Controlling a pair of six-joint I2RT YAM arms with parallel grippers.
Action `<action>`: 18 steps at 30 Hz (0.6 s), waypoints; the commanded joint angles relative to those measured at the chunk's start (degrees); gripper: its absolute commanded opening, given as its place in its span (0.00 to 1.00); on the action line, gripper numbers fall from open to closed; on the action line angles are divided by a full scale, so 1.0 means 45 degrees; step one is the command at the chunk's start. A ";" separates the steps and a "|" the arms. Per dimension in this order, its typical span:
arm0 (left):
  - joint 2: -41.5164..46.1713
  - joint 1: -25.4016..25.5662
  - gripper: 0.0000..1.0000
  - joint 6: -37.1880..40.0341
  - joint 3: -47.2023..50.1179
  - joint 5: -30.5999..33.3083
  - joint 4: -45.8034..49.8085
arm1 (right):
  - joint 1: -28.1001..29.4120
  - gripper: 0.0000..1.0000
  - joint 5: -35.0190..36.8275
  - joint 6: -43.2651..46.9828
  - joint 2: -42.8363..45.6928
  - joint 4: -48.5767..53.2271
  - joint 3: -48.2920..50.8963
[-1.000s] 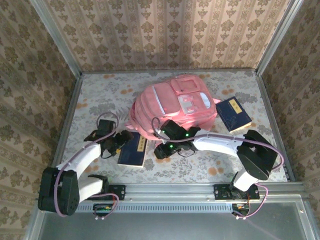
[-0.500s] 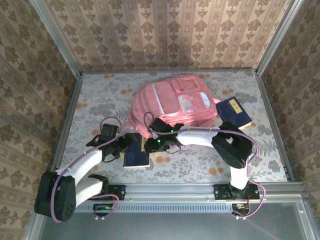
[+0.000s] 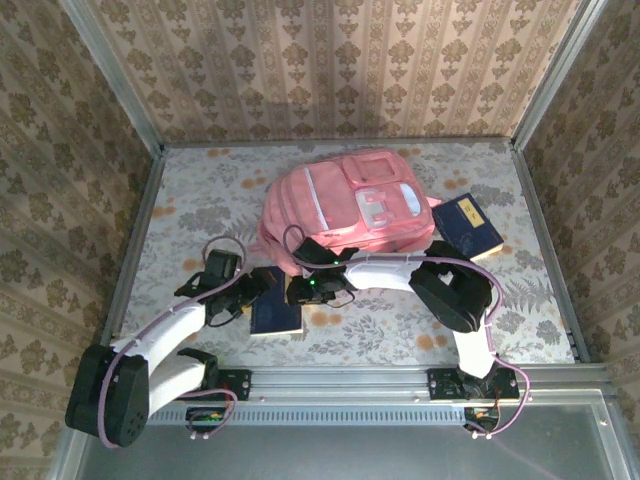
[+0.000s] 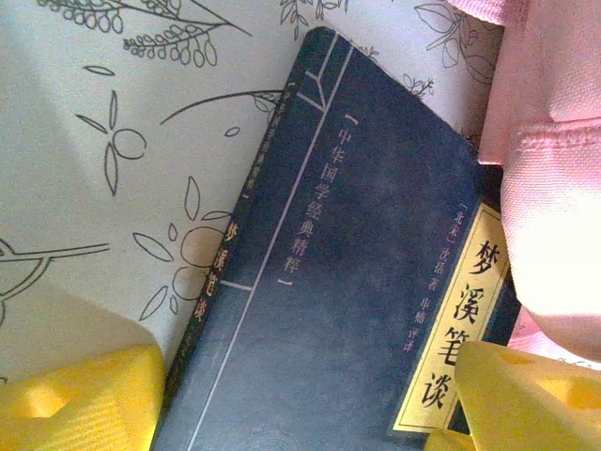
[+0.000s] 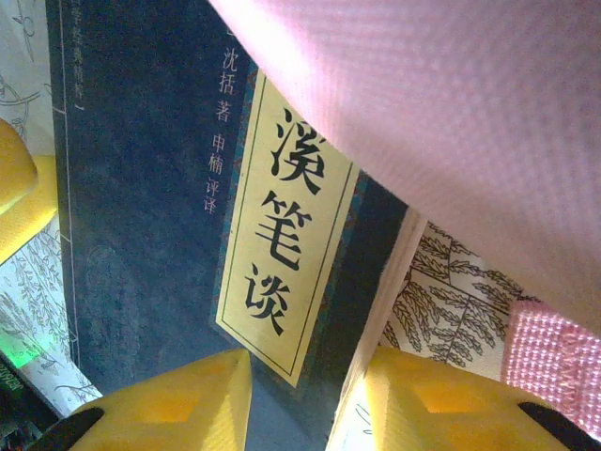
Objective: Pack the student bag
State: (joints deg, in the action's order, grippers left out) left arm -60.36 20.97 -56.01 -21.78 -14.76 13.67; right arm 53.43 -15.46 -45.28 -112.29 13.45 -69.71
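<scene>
Soft, even light falls from above in the top view; the bag (image 3: 345, 210) throws a faint shadow leftward on the counter (image 3: 200, 190). Close wrist views: the book (image 4: 338, 282) beside the bag is sharp, the left fingers (image 4: 75, 399) blurred, the pink fabric overbright.

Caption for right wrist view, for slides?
Right pincer straddles an edge of the dark blue book, overlapped by the pink student bag.

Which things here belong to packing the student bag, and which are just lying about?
In the job: student bag; blue book lying between the arms; left gripper and right gripper, both over it.
Lying about: second blue book, right of the bag, untouched, though probably for packing later.
</scene>
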 commanded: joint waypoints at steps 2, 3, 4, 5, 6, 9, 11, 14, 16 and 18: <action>-0.0103 0.0481 0.82 -0.0407 0.0079 -0.0857 -0.0141 | 0.0089 0.34 -0.0636 -0.0415 0.0265 -0.0184 -0.0384; -0.0103 0.0528 0.82 -0.0371 0.0046 -0.0804 -0.0078 | 0.0080 0.33 -0.0617 -0.0441 0.0335 -0.0113 -0.0397; -0.0103 0.0525 0.82 -0.0348 0.0052 -0.0782 -0.0056 | 0.0080 0.31 -0.0578 -0.0466 0.0432 -0.0053 -0.0396; -0.0103 0.0531 0.82 -0.0330 0.0055 -0.0764 -0.0060 | 0.0092 0.29 -0.0571 -0.0466 0.0498 0.0003 -0.0405; -0.0105 0.0535 0.82 -0.0284 0.0055 -0.0715 -0.0016 | 0.0085 0.27 -0.0507 -0.0481 0.0566 0.0054 -0.0378; -0.0103 0.0554 0.82 -0.0283 0.0065 -0.0664 0.0029 | 0.0080 0.16 -0.0500 -0.0700 0.0642 -0.0075 -0.0232; -0.0002 0.0554 0.82 -0.0258 -0.0027 -0.0611 0.0224 | 0.0044 0.07 -0.0639 -0.0990 0.0627 -0.0238 -0.0140; 0.0386 0.0574 0.83 -0.0156 -0.0160 -0.0327 0.0774 | -0.0009 0.04 -0.1118 -0.1597 0.0731 -0.1044 0.0128; 0.0578 0.0574 0.83 -0.0168 -0.0078 -0.0179 0.0829 | -0.0052 0.08 -0.1408 -0.1820 0.0725 -0.1317 0.0074; 0.0516 0.0584 0.83 -0.0227 0.0026 -0.0243 0.0652 | -0.0075 0.17 -0.1746 -0.1980 0.0617 -0.1477 -0.0030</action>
State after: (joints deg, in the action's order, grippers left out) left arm -58.63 22.44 -56.12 -21.82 -12.56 15.64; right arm 52.90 -18.52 -51.59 -110.85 13.45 -69.23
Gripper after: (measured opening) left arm 0.832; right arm 0.150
